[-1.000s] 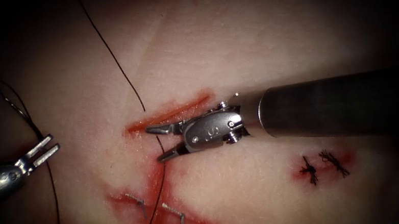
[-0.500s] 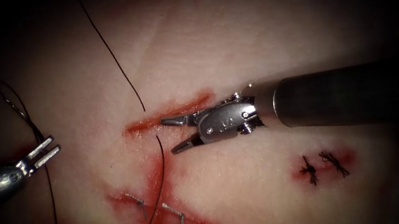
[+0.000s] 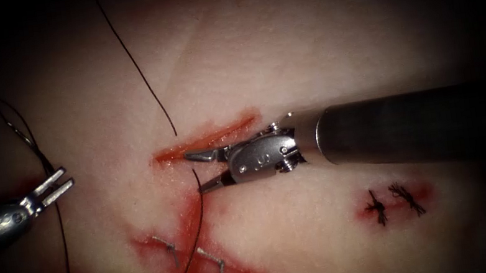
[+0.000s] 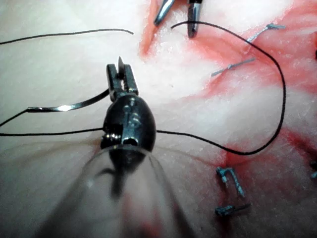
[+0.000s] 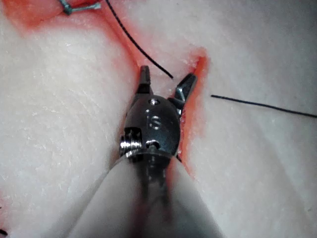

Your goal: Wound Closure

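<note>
We're seeing the cut [image 3: 206, 140] gaping, one thread passed through under it; two knots [image 3: 392, 201] sitting at 4 o'clock. R tool [image 3: 197, 171] jaws are spread, gripping nothing; L tool [image 3: 58, 183] at 9 o'clock holds the needle [image 4: 64, 106] between its jaws.

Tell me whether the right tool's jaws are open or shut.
Open. The right tool has its two jaws spread apart at the cut, with a gap between them and nothing gripped; the thread comes out of the skin beside them.

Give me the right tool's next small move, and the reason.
Probably shut the right tool's jaws on the thread where it comes out of the skin beside the cut; they stand open and hold nothing. The left tool sits far left, with the needle in its jaws.
</note>
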Tool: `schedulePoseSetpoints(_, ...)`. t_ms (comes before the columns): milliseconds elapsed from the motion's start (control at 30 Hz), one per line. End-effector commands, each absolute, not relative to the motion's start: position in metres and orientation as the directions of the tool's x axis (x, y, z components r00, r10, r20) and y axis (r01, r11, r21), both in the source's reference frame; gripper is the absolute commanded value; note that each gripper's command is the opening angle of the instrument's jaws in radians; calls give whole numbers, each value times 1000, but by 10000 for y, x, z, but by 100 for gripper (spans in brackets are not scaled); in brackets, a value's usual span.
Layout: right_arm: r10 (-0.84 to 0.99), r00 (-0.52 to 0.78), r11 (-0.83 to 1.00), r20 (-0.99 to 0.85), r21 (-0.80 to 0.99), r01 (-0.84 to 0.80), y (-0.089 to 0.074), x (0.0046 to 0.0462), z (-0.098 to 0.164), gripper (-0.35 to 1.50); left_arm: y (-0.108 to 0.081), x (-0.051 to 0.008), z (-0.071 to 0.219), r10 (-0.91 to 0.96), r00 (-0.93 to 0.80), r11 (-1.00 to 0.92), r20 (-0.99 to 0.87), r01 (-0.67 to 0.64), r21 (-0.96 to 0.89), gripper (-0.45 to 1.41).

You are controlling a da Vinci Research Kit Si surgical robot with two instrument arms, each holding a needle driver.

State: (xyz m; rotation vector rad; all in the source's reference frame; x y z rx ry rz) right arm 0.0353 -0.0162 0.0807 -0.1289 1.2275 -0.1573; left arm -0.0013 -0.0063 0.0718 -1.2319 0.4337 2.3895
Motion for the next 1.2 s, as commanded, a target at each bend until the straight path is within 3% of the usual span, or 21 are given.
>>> schedulePoseSetpoints(33, -185, 322, 983, -929, -179, 48, -166, 361, 808, 101, -62, -18, 725, 218, -522, -865, -825, -494, 83, -45)
schedulePoseSetpoints(133, -178, 308, 984, -935, -176, 34, -165, 362, 802, 96, -62, -18, 725, 218, -521, -866, -825, -494, 83, -45)
schedulePoseSetpoints(300, -160, 284, 987, -945, -163, 13, -162, 363, 785, 115, -61, -18, 726, 218, -521, -866, -825, -494, 84, -45)
schedulePoseSetpoints(400, -174, 269, 984, -947, -178, 12, -168, 369, 778, 96, -62, -19, 727, 217, -521, -866, -826, -494, 84, -45)
schedulePoseSetpoints(600, -196, 293, 980, -936, -194, 35, -176, 373, 796, 91, -63, -20, 727, 216, -520, -866, -827, -493, 84, -45)
schedulePoseSetpoints(667, -202, 292, 979, -935, -200, 39, -176, 371, 802, 69, -63, -20, 727, 216, -520, -866, -827, -493, 84, -45)
schedulePoseSetpoints(700, -203, 289, 979, -936, -199, 43, -175, 365, 802, 6, -63, -20, 727, 216, -520, -866, -827, -493, 84, -45)
schedulePoseSetpoints(733, -201, 286, 979, -937, -197, 45, -174, 362, 799, -35, -63, -20, 727, 216, -520, -866, -827, -493, 84, -45)
schedulePoseSetpoints(1200, -195, 249, 979, -949, -172, 110, -223, 316, 743, -35, -64, -21, 731, 211, -518, -865, -829, -494, 88, -45)
